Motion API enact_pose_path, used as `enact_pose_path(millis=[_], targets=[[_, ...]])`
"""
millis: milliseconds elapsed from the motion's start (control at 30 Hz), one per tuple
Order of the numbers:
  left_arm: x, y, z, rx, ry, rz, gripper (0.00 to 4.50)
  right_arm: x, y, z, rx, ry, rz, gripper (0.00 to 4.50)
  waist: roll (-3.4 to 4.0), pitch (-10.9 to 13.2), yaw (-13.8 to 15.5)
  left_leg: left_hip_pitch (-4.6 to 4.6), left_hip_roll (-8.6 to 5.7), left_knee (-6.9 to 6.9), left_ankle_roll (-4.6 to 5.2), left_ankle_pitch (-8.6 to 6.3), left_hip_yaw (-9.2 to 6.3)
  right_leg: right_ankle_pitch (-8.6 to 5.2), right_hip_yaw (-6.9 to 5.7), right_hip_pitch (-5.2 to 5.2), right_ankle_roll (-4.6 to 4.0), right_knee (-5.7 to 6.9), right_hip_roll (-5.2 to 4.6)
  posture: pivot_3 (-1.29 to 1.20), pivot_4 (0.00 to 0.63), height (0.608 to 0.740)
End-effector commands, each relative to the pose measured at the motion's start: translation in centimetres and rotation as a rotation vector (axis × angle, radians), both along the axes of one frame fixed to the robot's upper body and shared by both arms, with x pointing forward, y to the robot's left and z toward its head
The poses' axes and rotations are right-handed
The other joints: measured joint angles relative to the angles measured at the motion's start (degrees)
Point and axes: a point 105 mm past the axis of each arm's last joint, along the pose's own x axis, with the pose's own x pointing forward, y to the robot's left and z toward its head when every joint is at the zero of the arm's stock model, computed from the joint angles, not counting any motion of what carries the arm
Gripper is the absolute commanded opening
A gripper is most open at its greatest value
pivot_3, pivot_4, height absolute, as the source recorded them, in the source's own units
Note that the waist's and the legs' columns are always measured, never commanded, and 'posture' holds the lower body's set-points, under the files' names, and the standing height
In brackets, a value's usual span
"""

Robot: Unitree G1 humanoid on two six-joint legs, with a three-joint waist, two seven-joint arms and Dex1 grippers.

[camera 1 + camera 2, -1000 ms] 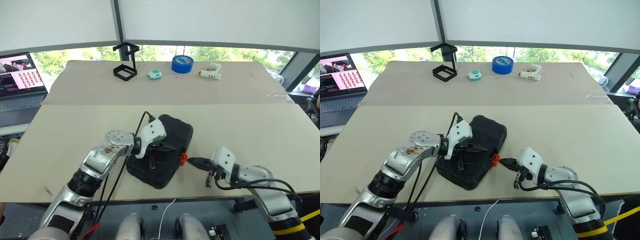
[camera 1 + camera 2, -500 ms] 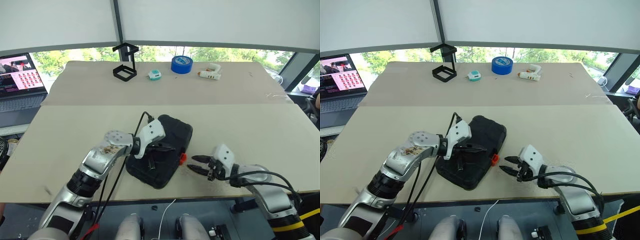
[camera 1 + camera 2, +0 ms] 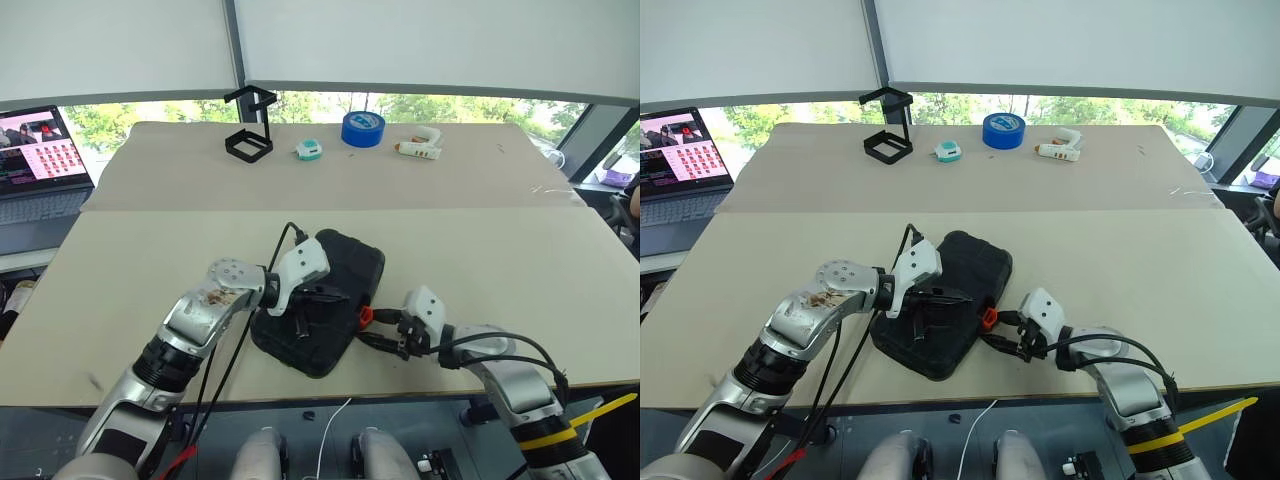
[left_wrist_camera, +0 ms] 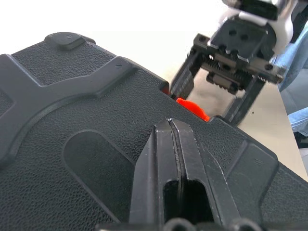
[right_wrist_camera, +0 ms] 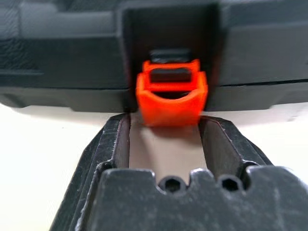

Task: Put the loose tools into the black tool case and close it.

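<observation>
The black tool case (image 3: 340, 268) lies closed on the near table, a little left of centre. My left gripper (image 3: 336, 296) is shut, its tips resting on the lid (image 4: 96, 144). An orange latch (image 5: 172, 98) sits on the case's right edge. My right gripper (image 3: 377, 329) is open, one finger on each side of the latch (image 3: 366, 315), and its tips reach the case's edge. The left wrist view has the right gripper (image 4: 211, 98) behind the latch (image 4: 192, 109). The loose tools are out of view.
At the far edge of the table stand a black wire-frame stand (image 3: 250, 130), a small teal object (image 3: 311, 149), a blue tape roll (image 3: 363, 128) and a white glue gun (image 3: 420, 148). An open laptop (image 3: 40, 160) sits off the left side.
My right gripper opened, rolled, and moved left up to the case, so its fingers now flank the orange latch. The left gripper has stayed on the lid.
</observation>
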Motion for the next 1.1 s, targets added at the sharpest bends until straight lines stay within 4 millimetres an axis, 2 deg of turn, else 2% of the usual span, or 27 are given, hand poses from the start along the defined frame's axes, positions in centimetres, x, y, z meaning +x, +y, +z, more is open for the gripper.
enact_pose_path(millis=[33,500,733,800,867,933,967,1100], targets=[[0.0,1.8,-3.6,0.115,0.111,0.067,0.0,0.1,0.3,1.3,0.013,-0.066,0.039,1.28,0.0,0.0,-0.02,0.0,0.0,0.0,0.0,0.0,0.0,0.0,-0.01,0.0,0.0,-0.01,0.0,0.0,0.15,0.74],[0.1,2.0,-4.0,0.128,0.123,0.073,0.0,-0.3,-1.2,2.7,0.039,-0.138,0.066,1.27,0.0,0.0,-0.14,0.0,0.0,-0.02,0.01,-0.01,0.0,-0.01,0.0,0.0,0.01,-0.02,0.0,0.0,0.15,0.74],[-0.2,2.0,-4.4,0.139,0.14,0.069,0.0,-0.1,-0.4,3.7,0.088,-0.173,0.094,1.27,0.0,0.0,-0.2,0.0,0.01,-0.02,0.0,-0.01,-0.01,-0.02,0.0,0.0,0.01,-0.02,0.0,0.0,0.15,0.74],[-0.2,1.9,-4.5,0.139,0.141,0.068,0.0,0.0,-0.2,3.6,0.087,-0.172,0.095,1.27,0.0,0.0,-0.2,0.0,0.02,-0.03,0.0,-0.01,-0.01,-0.02,0.0,0.0,0.0,-0.02,0.0,0.0,0.15,0.74],[-0.2,1.9,-4.5,0.14,0.143,0.065,0.0,0.8,0.0,2.2,0.029,-0.14,0.066,1.27,0.0,0.0,-0.28,0.0,0.01,-0.03,0.0,-0.01,-0.02,-0.02,0.0,0.0,0.0,-0.02,0.0,0.0,0.15,0.74],[-0.2,1.9,-4.5,0.142,0.143,0.062,0.0,1.1,0.1,1.8,0.026,-0.102,0.051,1.27,0.0,0.0,-0.42,0.01,0.02,-0.03,0.0,-0.01,-0.02,-0.01,0.01,0.0,0.0,-0.02,0.0,0.0,0.15,0.74],[-0.2,1.9,-4.5,0.143,0.142,0.062,0.0,1.1,0.1,2.0,0.029,-0.117,0.054,2.3,-0.01,-0.01,-0.39,0.02,0.02,-0.03,0.0,-0.01,-0.02,-0.01,0.01,0.0,0.0,-0.02,0.0,0.0,0.15,0.74],[0.0,2.0,-4.5,0.144,0.139,0.065,0.0,1.0,-1.0,2.2,-0.012,-0.157,0.052,3.55,0.0,-0.01,-0.42,0.05,0.02,-0.02,0.0,-0.01,-0.01,-0.02,0.01,0.02,-0.01,-0.01,-0.01,0.0,0.15,0.74]])
